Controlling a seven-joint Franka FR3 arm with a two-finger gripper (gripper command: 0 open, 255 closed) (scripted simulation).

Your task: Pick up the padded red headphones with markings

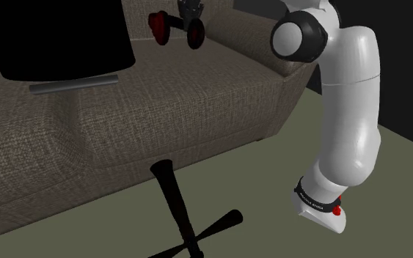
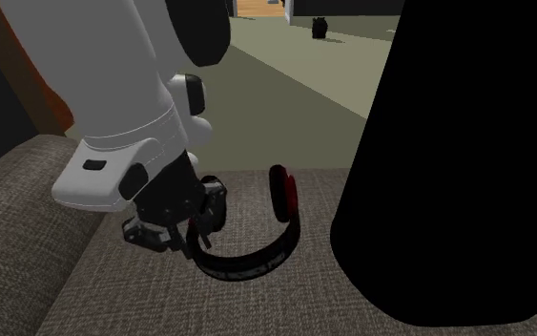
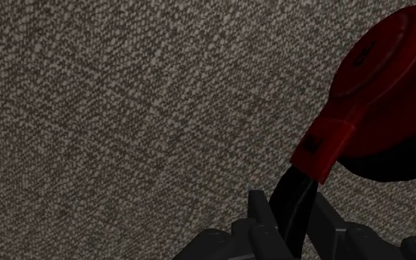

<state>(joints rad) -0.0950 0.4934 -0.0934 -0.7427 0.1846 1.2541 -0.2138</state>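
Woven grey-brown fabric sofa [image 1: 197, 95], with the all-black two-finger gripper [image 3: 291, 213] clamped on a headband

Both fingers [image 3: 258, 216] press on either side of the thin black band of the padded red headphones [image 3: 391, 96], just below a red ear cup. In the second exterior view the gripper [image 2: 175, 232] sits low over the cushion while the headphones [image 2: 280, 196] curve beside it, one cup upright; whether the band touches the fabric cannot be told. From the shoulder view the headphones [image 1: 161, 28] are at the sofa's back under the gripper [image 1: 190, 9], with the white arm [image 1: 351, 110] reaching over from the right, and a black five-spoke chair base [image 1: 190, 227] on the olive floor [image 1: 271, 176]
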